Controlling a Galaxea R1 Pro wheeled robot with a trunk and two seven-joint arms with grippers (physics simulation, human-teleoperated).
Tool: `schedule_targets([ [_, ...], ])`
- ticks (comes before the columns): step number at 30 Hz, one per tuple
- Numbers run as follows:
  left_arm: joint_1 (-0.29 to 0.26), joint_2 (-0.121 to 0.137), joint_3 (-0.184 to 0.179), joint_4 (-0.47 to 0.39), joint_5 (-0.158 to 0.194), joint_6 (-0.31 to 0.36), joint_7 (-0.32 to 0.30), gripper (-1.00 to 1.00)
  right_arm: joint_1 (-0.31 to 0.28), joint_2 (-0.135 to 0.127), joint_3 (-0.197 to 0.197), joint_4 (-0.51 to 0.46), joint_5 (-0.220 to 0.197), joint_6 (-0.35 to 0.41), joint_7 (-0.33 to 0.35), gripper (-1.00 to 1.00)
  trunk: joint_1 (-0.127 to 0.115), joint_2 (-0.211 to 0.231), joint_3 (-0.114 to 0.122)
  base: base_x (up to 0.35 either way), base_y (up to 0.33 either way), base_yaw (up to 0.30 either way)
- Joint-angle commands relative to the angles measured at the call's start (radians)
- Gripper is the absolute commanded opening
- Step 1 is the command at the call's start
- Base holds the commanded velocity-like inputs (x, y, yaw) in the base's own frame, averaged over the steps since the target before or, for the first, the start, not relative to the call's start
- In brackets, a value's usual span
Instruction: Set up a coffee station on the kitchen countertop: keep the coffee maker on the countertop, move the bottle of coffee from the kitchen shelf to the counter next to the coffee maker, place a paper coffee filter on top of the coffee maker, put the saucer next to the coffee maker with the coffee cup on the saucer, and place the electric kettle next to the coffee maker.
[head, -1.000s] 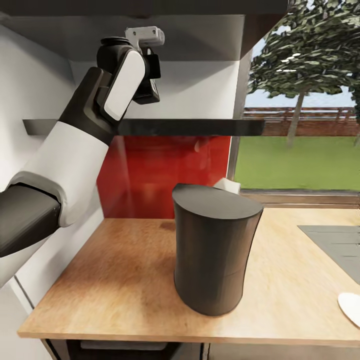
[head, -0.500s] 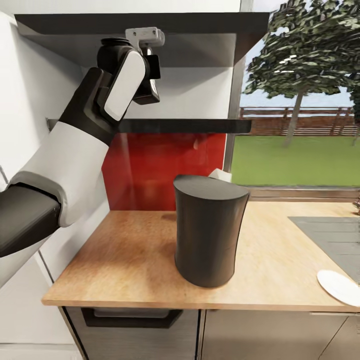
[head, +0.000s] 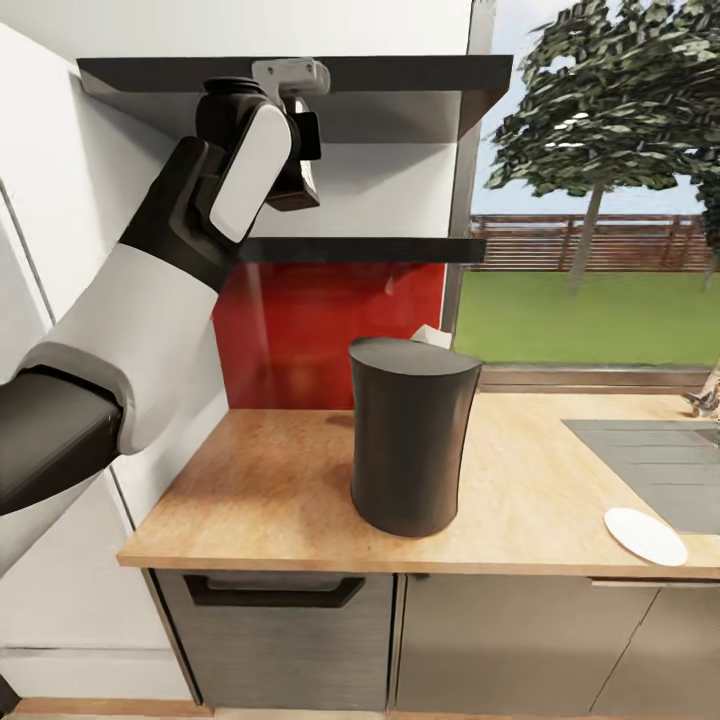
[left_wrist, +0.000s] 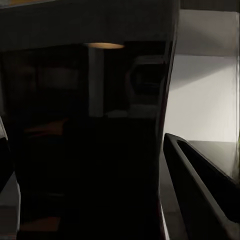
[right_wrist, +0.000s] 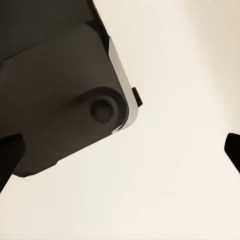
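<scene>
Camera backed off; left arm still raised by shelf (head: 360, 249), its gripper state hidden. Right gripper (right_wrist: 120, 165) wide. Coffee maker (head: 408, 436) likely heavy, rigid: grip its sides.

no readable text anywhere.

the coffee maker (head: 410, 440) is plain dark grey with no brand or label on it, the shelf (head: 360, 250) and the red panel (head: 320, 330) behind carry no signs, the saucer (head: 645, 536) is blank white, and the counter (head: 270, 490) has no markings; the wrist views are too dark or too bare to make out any lettering.
</scene>
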Motion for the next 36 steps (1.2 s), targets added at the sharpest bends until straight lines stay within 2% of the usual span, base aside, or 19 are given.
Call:
schedule_targets([
  [1, -0.001, 0.0, -0.003, -0.001, 0.009, 0.001, 0.009, -1.0, -0.001, 0.0, -0.007, 0.002, 0.01, -0.006, 0.001, 1.0, 0.0, -0.001, -0.002, -0.282, 0.0, 0.0],
  [10, 0.007, -0.004, -0.009, -0.015, 0.011, 0.002, 0.006, -1.0, -0.001, 0.0, -0.007, 0.002, 0.01, -0.006, 0.001, 1.0, 0.0, -0.001, -0.002, -0.082, 0.0, 0.0],
  [12, 0.031, -0.007, -0.01, -0.066, 0.012, 0.003, 0.003, -1.0, -0.001, 0.0, -0.007, 0.002, 0.01, -0.006, 0.001, 1.0, 0.0, -0.001, -0.002, -0.006, 0.0, 0.0],
  [16, 0.123, -0.008, -0.01, -0.219, 0.013, 0.005, 0.002, -1.0, -0.001, 0.0, -0.007, 0.002, 0.01, -0.006, 0.001, 1.0, 0.0, -0.001, -0.002, -0.002, 0.0, 0.0],
  [21, 0.188, -0.008, -0.012, -0.335, 0.014, 0.009, 0.0, -1.0, -0.001, 0.0, -0.008, 0.002, 0.01, -0.006, 0.001, 1.0, 0.0, -0.001, -0.002, 0.0, 0.0, 0.0],
  [23, 0.21, -0.008, -0.012, -0.38, 0.015, 0.02, -0.003, -1.0, -0.001, 0.0, -0.008, 0.002, 0.01, -0.006, 0.001, 1.0, 0.0, -0.001, -0.002, 0.0, 0.0, 0.0],
  [27, 0.289, -0.013, -0.013, -0.534, 0.017, 0.056, -0.009, -1.0, -0.001, -0.001, -0.008, 0.002, 0.01, -0.006, 0.001, 1.0, 0.0, -0.001, -0.002, 0.0, 0.0, 0.0],
  [28, 0.299, -0.014, -0.013, -0.552, 0.018, 0.069, -0.025, -1.0, -0.001, -0.001, -0.008, 0.002, 0.01, -0.006, 0.0, 1.0, 0.0, -0.001, -0.002, 0.0, 0.0, 0.0],
  [30, 0.328, -0.014, -0.013, -0.599, 0.018, 0.118, -0.142, -1.0, -0.001, -0.001, -0.008, 0.002, 0.01, -0.006, -0.023, 1.0, 0.0, -0.001, -0.002, 0.0, 0.0, 0.0],
  [32, 0.342, -0.014, -0.013, -0.621, 0.018, 0.136, -0.213, -1.0, -0.001, -0.001, -0.008, 0.002, 0.01, -0.005, -0.042, 1.0, 0.0, -0.001, -0.002, -0.017, 0.0, 0.0],
  [34, 0.358, -0.014, -0.012, -0.635, 0.018, 0.147, -0.259, -1.0, -0.001, 0.0, -0.007, 0.003, 0.01, -0.005, -0.055, 1.0, 0.0, -0.001, -0.002, -0.168, 0.0, 0.0],
  [36, 0.372, -0.013, -0.012, -0.639, 0.018, 0.151, -0.274, -1.0, -0.001, 0.0, -0.007, 0.003, 0.01, -0.005, -0.059, 1.0, 0.0, -0.001, -0.002, -0.192, 0.0, 0.0],
])
